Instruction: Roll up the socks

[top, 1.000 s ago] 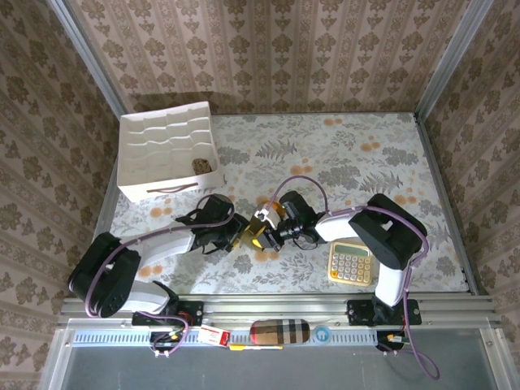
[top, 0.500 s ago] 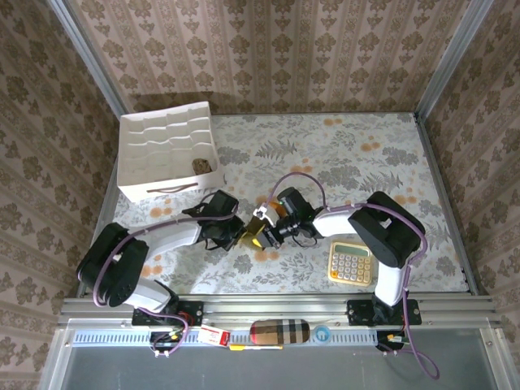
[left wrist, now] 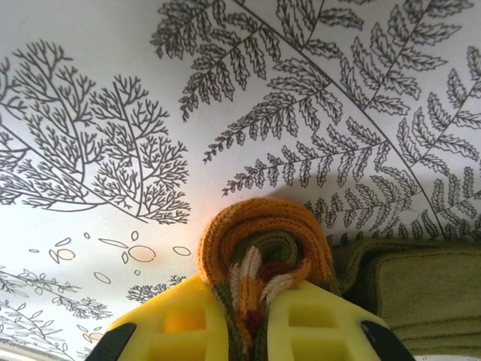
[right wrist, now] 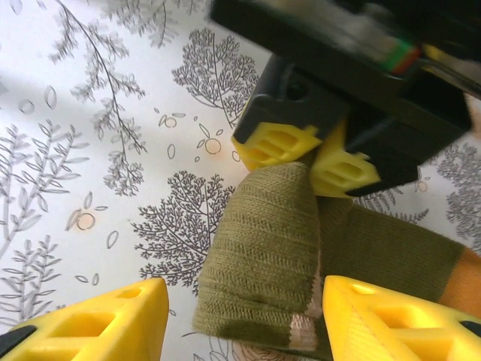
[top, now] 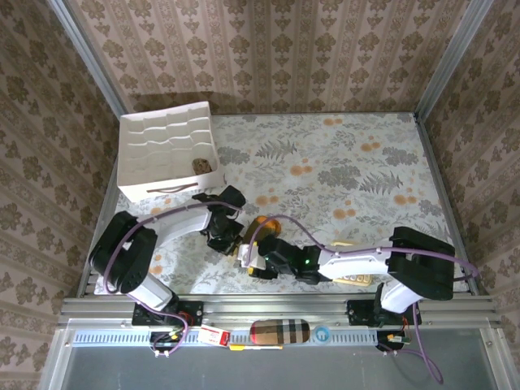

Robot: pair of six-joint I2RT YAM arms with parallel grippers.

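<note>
The olive green sock (right wrist: 263,248) with its orange toe (right wrist: 462,282) lies on the fern-print table. My left gripper (left wrist: 252,320) is shut on a folded bunch of it, where orange, cream and green stripes (left wrist: 263,248) bulge out past the yellow fingers. From the right wrist view that left gripper (right wrist: 322,159) pinches the sock's far end. My right gripper (right wrist: 248,323) is open, its yellow fingers (right wrist: 98,323) wide on either side of the sock's cuff end without touching it. From above, both grippers meet at the sock (top: 258,223) near the table's front centre. A brown patterned bundle (top: 203,165) lies in the white box.
The white divided box (top: 162,188) stands at the back left. A yellow calculator (top: 355,279) lies partly under my right arm near the front edge. The beige plaid case (top: 279,331) rests on the front rail.
My right arm has swung down toward the front edge and now faces the sock from the near side, covering the calculator. The left gripper shifted slightly toward the front edge and has closed on the sock.
</note>
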